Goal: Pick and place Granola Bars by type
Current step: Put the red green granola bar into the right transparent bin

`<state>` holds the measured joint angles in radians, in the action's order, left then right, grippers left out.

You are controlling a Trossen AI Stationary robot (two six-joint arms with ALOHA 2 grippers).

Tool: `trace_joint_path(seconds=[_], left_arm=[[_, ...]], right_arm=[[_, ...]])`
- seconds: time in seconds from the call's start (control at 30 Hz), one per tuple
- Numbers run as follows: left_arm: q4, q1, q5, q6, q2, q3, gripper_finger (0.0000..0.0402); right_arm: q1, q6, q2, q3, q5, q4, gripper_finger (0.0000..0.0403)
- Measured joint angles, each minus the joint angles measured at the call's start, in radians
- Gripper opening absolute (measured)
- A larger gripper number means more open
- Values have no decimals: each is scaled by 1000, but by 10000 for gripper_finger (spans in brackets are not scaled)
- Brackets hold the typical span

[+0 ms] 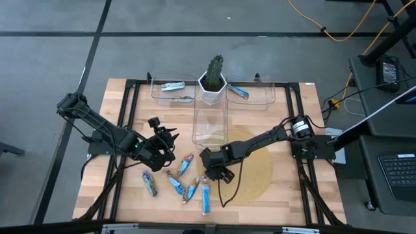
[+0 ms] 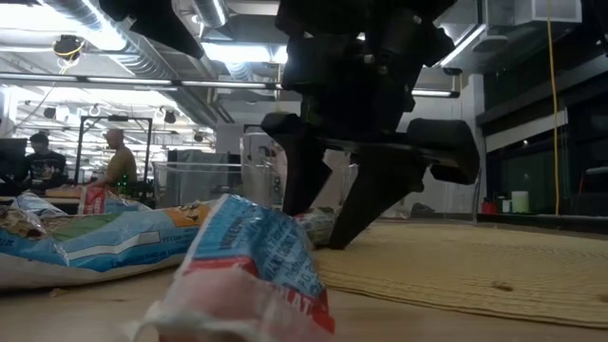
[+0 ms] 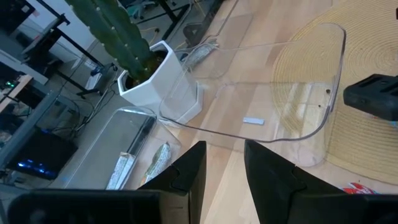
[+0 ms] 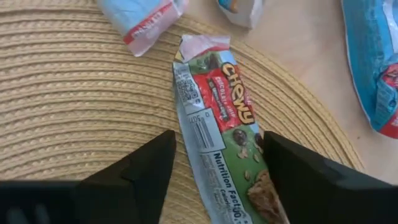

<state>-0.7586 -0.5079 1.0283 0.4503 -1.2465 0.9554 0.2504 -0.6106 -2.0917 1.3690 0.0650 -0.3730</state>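
A silvery-green bar with red marks lies flat on the round woven mat. My right gripper hangs low over it, open, one finger at each long side of the bar; it also shows in the high view. Several more Granola Bars, mostly blue, lie loose on the wood near the front edge. My left gripper waits above the table's left half, open with nothing between its fingers. My right gripper comes at the silvery-green bar from above, slanting down, its fingers lying across the bar at its two long edges. The bar rests flat on the mat. Whether the fingers touch the wrapper, I cannot tell.
Three clear bins stand at the back: a left one with bars in it, a right one with a blue bar, and a middle one nearer the mat. A cactus in a white pot stands between them.
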Motion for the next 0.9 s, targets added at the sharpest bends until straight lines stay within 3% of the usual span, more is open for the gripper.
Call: trace_joint_path(seconds=[0.23,0.43,0.9], left_arm=[[0,0,0,0,0,0,102],[0,0,0,0,0,0,102],[0,0,-1,11,0,0,102]], right_arm=[[1,-1,-9,40,-16,-27,150],[0,2,-10,93,-50,-88,100],[46,26,-8,118,-48,-172,71]])
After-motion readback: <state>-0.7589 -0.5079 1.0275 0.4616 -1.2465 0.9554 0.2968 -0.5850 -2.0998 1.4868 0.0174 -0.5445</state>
